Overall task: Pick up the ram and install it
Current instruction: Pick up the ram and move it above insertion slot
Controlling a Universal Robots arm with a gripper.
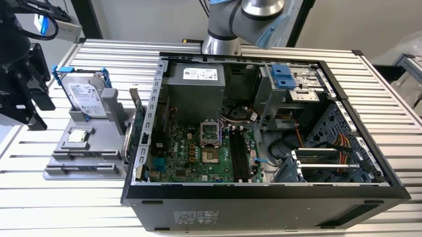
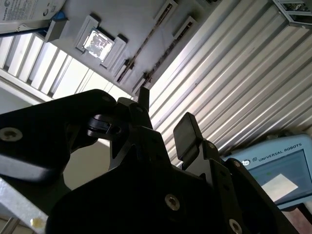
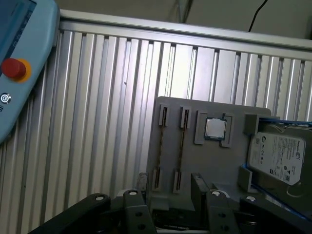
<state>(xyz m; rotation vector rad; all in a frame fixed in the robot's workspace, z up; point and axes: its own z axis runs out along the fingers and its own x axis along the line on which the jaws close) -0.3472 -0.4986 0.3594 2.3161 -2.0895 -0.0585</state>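
Ribbed metal table (image 3: 97,97) with one gray tray (image 3: 219,165): seemingly two ram sticks (image 3: 181,146), one processor (image 3: 214,128), one hard drive (image 3: 278,156). Gripper (image 3: 169,180) nearby, fingers spread, empty.

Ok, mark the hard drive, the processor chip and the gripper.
hard drive (image 3: 278,151): first wrist view, on its labelled silver top.
processor chip (image 3: 214,128): first wrist view, middle of its silver lid.
gripper (image 3: 169,187): first wrist view, midway between its open fingertips.

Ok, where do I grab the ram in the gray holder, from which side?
Take the ram at the middle of its top edge, between the end clips of the gray holder, coming straight down and clamping its two flat faces. It stands on edge, so probably only that span is free.
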